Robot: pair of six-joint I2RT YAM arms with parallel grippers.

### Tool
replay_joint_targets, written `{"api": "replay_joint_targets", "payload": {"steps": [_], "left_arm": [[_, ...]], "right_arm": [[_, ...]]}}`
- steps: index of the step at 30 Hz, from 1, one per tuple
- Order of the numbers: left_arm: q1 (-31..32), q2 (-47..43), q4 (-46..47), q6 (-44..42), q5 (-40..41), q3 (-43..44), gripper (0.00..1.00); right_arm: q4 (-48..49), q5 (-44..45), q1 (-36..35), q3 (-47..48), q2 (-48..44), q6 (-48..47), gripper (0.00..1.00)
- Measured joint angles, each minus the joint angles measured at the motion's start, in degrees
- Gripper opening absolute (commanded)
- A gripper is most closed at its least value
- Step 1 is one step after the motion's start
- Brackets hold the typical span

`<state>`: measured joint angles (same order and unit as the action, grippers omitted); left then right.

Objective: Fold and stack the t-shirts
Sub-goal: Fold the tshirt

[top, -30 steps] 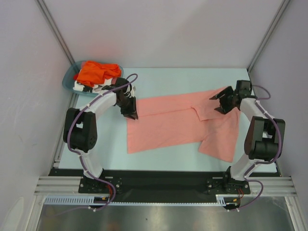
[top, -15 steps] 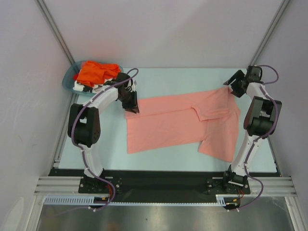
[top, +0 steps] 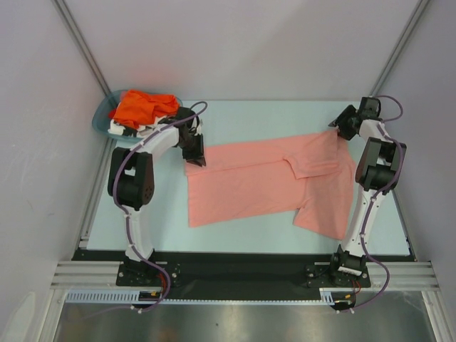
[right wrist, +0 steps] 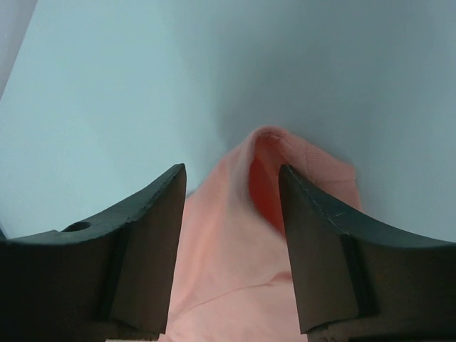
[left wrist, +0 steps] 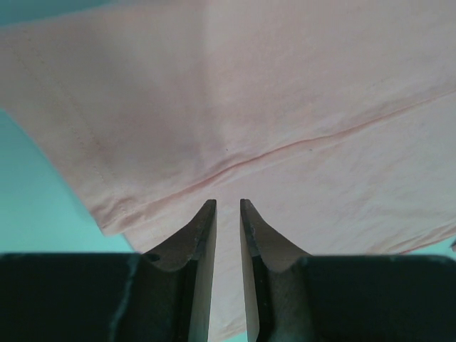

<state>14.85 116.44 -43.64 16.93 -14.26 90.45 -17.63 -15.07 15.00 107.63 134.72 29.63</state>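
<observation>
The salmon-pink t-shirt (top: 263, 182) lies partly folded on the table, its right sleeve hanging toward the near right. My left gripper (top: 197, 159) is at the shirt's far-left corner. In the left wrist view its fingers (left wrist: 226, 203) are almost together with pink cloth (left wrist: 285, 85) in the narrow gap. My right gripper (top: 340, 130) is at the shirt's far-right corner, open, with its jaws (right wrist: 231, 167) either side of a raised fold of the cloth (right wrist: 228, 271). The orange t-shirt (top: 142, 107) lies crumpled on the white one (top: 120, 130) in the basket.
The teal basket (top: 100, 117) stands at the far-left table corner, right behind my left arm. Grey walls with slanted metal posts close in the table on the left, right and back. A black rail runs along the near edge (top: 242, 267).
My right gripper moved from over the collar area out to the far-right corner and is now open. My left gripper shifted slightly toward the far side at the left corner.
</observation>
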Motion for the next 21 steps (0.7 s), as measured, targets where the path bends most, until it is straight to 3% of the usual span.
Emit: {"api": "replay_joint_targets", "payload": {"steps": [2, 5, 11, 15, 21], "left_arm": [[0.0, 1.5, 0.3, 0.2, 0.7, 1.1, 0.26], [0.0, 4.3, 1.2, 1.0, 1.7, 2.8, 0.26], [-0.1, 9.4, 1.3, 3.9, 3.1, 6.7, 0.26], [-0.2, 10.4, 0.7, 5.9, 3.1, 7.9, 0.26], [-0.3, 12.0, -0.9, 7.2, 3.0, 10.4, 0.27]], "right_arm": [[0.4, -0.2, 0.0, 0.9, 1.6, 0.1, 0.52], [1.4, -0.5, 0.0, 1.0, 2.1, 0.3, 0.31], [6.4, -0.3, 0.4, 1.4, 4.7, 3.5, 0.09], [9.3, -0.5, 0.8, 3.9, 7.4, 6.4, 0.00], [9.2, -2.4, 0.9, 17.2, 16.0, 8.3, 0.02]]}}
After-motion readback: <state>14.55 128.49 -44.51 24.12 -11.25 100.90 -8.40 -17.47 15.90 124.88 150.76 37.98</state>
